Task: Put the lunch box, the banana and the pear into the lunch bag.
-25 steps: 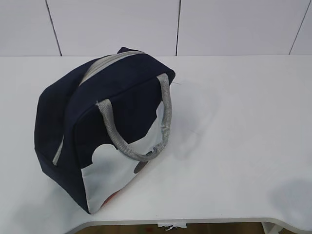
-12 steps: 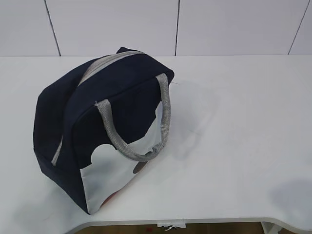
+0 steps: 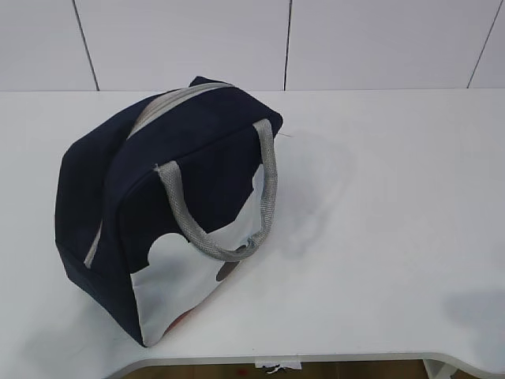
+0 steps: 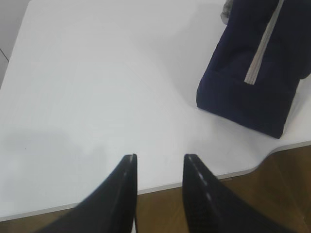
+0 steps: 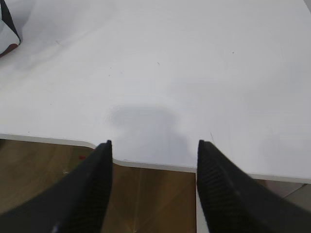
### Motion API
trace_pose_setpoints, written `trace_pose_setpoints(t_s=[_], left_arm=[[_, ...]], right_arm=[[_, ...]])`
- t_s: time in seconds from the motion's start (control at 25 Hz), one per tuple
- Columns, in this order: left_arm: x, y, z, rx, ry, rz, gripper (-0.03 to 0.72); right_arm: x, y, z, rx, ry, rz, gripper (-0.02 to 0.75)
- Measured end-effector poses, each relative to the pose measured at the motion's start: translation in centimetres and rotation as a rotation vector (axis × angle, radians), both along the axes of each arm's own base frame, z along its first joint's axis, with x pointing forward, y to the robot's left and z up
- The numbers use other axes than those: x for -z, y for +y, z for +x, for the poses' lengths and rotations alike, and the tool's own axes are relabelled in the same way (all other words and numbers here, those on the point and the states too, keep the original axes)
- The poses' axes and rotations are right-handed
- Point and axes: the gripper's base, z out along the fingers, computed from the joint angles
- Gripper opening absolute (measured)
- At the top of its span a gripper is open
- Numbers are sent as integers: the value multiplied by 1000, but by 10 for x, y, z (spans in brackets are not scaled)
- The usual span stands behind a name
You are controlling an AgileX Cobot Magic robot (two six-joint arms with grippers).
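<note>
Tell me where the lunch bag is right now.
The lunch bag stands on the left half of the white table in the exterior view, near the front edge, zipped shut, with both grippers clear of it.

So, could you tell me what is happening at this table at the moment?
Nothing is being handled just now. The navy lunch bag stands on the left part of the white table with its grey zipper closed along the top; no lunch box, banana or pear is in sight. The left hand and the right hand are both open and empty, hanging near the table's front edge, the left one not far from the bag's end.
</note>
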Motion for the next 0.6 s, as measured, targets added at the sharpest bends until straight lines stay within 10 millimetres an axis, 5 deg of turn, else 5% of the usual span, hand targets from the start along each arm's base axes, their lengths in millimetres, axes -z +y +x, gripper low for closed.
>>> trace_pose_setpoints(t_s=[0.6], left_arm=[[0,0,0,0,0,0,242]], right_arm=[[0,0,0,2,0,0,435]])
